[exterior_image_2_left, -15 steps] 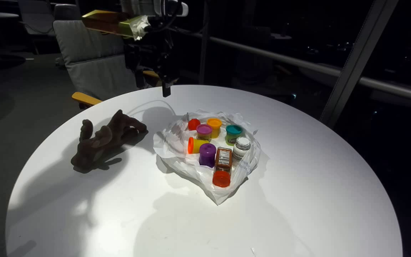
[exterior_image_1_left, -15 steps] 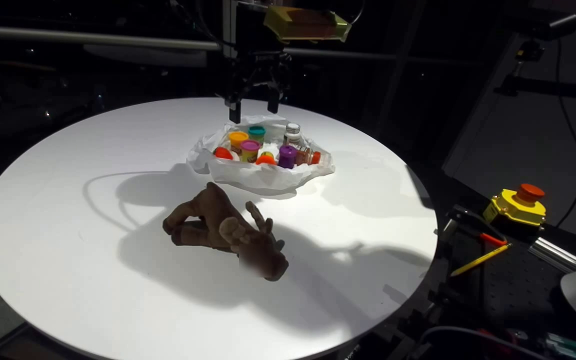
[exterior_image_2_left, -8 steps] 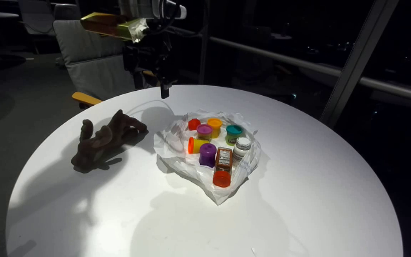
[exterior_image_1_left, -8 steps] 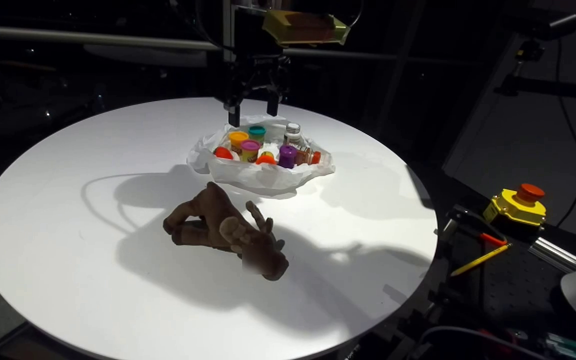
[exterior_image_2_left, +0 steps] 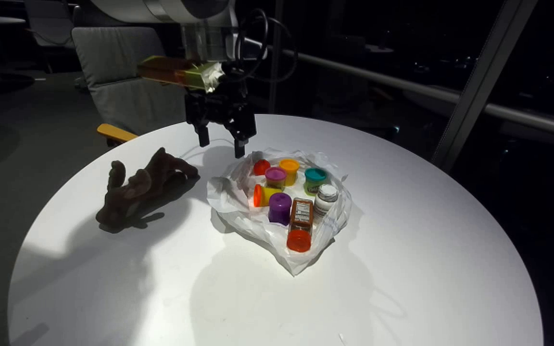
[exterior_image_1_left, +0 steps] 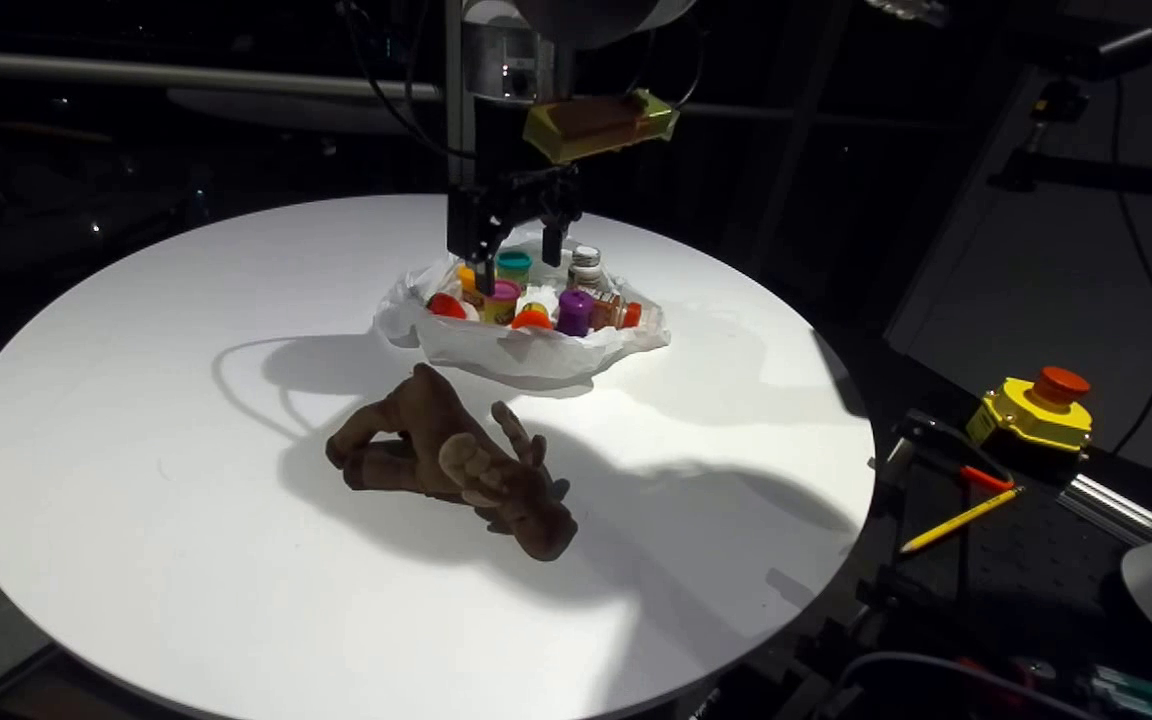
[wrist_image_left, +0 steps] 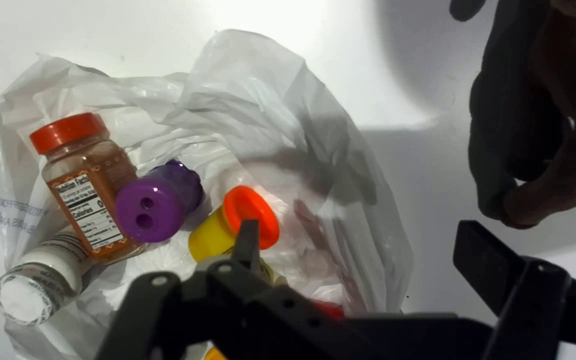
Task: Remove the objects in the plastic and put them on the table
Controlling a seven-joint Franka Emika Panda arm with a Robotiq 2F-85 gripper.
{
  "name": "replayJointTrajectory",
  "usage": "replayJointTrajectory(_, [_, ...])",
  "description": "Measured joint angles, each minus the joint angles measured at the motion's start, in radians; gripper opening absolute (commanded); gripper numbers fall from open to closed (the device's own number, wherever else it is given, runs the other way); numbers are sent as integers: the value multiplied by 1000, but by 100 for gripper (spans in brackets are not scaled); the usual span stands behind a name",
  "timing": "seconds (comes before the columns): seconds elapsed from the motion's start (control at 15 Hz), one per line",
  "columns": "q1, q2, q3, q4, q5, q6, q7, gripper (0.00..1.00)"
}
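The translucent plastic [exterior_image_2_left: 253,230] lies spread on the white table [exterior_image_2_left: 402,269]. On it are a purple jar [wrist_image_left: 153,210], a yellow tub with an orange lid [wrist_image_left: 213,235] on its side, an orange tub [exterior_image_2_left: 289,166], a magenta-lidded tub [exterior_image_2_left: 275,177], a teal-lidded tub [exterior_image_2_left: 315,180], a red piece [exterior_image_2_left: 261,167], a red-capped spice bottle [wrist_image_left: 93,190] lying down and a white bottle [wrist_image_left: 38,285]. Off the plastic, the brown plush animal [exterior_image_1_left: 436,440] lies on the table. My gripper [wrist_image_left: 360,235] is open and holds nothing, above the plastic's plush-side edge. One finger partly hides the yellow tub in the wrist view.
A yellow box with a red button [exterior_image_1_left: 1036,410] and a yellow pencil [exterior_image_1_left: 961,520] sit on a dark surface beside the table. Behind the table stands a grey chair [exterior_image_2_left: 128,81]. A yellow-wrapped block [exterior_image_2_left: 176,72] juts out from the arm above the gripper.
The arm has come down, bringing the open gripper lower and closer to the things on the plastic. The plush animal, the plastic and its contents have stayed put.
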Motion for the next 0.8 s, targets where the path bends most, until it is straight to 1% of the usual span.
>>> replayJointTrajectory(0.4, [-16, 169, -28, 171, 0, 0, -8, 100])
replayJointTrajectory(0.8, [-30, 272, -53, 287, 2, -3, -7, 100])
